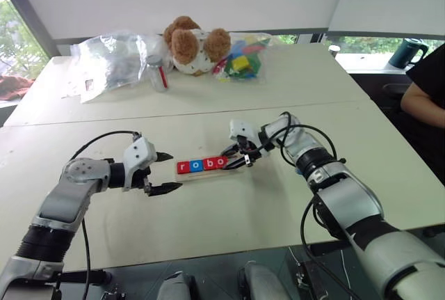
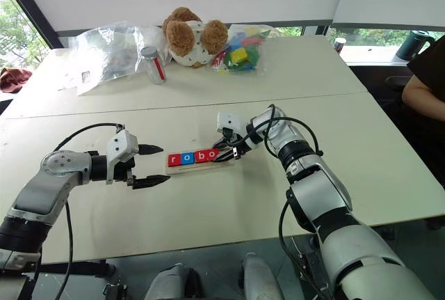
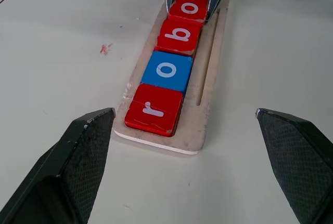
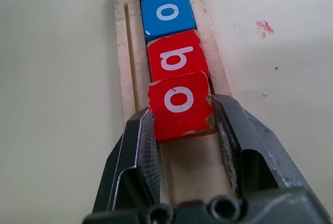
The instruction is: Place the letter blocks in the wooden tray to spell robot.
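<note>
Long pale wooden tray (image 3: 208, 104) on the white counter (image 1: 229, 216) holding tiles r, o, b, o; right gripper (image 4: 182, 130) jaws clamp the red second-o tile (image 4: 179, 104); left gripper (image 1: 167, 172) jaws spread wide.

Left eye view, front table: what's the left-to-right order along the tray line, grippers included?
left gripper → red r block → blue o block → red b block → red o block → right gripper, shut on that second o.
</note>
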Robot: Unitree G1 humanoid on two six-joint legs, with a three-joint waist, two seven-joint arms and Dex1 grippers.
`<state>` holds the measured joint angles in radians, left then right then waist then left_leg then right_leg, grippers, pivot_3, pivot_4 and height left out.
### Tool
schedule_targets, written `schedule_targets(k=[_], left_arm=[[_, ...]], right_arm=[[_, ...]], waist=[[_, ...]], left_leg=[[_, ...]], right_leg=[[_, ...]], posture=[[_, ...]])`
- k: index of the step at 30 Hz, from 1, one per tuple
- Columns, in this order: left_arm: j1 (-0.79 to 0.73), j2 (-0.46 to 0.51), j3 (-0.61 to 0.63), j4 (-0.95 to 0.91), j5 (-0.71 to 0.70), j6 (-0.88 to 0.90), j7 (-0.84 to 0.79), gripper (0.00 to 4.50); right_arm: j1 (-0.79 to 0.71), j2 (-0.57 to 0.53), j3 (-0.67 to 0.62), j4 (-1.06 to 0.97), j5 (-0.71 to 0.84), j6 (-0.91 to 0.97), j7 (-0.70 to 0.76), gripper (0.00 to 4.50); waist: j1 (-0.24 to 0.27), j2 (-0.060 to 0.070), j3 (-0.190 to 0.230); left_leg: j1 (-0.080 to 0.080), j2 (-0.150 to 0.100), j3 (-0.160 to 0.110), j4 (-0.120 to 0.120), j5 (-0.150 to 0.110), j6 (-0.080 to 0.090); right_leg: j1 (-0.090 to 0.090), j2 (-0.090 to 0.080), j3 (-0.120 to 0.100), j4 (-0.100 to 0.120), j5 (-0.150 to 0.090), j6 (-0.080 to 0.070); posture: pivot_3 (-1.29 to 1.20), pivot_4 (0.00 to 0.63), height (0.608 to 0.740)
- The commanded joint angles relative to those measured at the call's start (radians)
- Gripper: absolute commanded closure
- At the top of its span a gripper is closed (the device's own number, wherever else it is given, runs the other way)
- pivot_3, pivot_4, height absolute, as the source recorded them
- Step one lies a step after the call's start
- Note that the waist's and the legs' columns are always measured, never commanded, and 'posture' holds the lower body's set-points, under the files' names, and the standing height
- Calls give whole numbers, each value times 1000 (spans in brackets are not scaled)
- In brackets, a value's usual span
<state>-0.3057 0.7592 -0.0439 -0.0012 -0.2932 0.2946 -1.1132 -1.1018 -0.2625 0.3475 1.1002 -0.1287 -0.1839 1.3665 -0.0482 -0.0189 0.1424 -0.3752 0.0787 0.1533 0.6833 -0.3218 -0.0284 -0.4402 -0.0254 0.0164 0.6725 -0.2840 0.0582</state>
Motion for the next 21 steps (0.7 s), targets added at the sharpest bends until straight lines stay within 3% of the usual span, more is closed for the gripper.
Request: schedule_targets(k=[1, 9, 15, 16, 21], left_arm=[[-6, 3, 23, -17, -11, -6, 2, 0], [-14, -5, 19, -7, -7, -13, 8, 0], [-25, -15, 15, 3, -3, -17, 8, 0], [-28, -17, 14, 5, -2, -17, 9, 0], [-34, -21, 13, 11, 1, -20, 10, 0]], right_arm=[[-28, 13, -15, -5, 0, -3, 7, 3369], [-47, 15, -28, 18, -11, -4, -23, 3369], [-55, 19, -41, 15, -2, 10, -26, 331], [-55, 19, -42, 12, -1, 10, -20, 20], [-61, 16, -56, 4, 7, 17, -16, 20]], waist=[[0, 0, 0], [0, 0, 0], [0, 0, 0], [0, 0, 0], [0, 0, 0]], left_leg=[[0, 0, 0, 0, 0, 0], [0, 0, 0, 0, 0, 0], [0, 0, 0, 0, 0, 0], [0, 0, 0, 0, 0, 0], [0, 0, 0, 0, 0, 0]], right_leg=[[0, 0, 0, 0, 0, 0], [0, 0, 0, 0, 0, 0], [0, 0, 0, 0, 0, 0], [0, 0, 0, 0, 0, 0], [0, 0, 0, 0, 0, 0]], posture=[[0, 150, 740], [0, 150, 740], [0, 150, 740], [0, 150, 740], [0, 150, 740]])
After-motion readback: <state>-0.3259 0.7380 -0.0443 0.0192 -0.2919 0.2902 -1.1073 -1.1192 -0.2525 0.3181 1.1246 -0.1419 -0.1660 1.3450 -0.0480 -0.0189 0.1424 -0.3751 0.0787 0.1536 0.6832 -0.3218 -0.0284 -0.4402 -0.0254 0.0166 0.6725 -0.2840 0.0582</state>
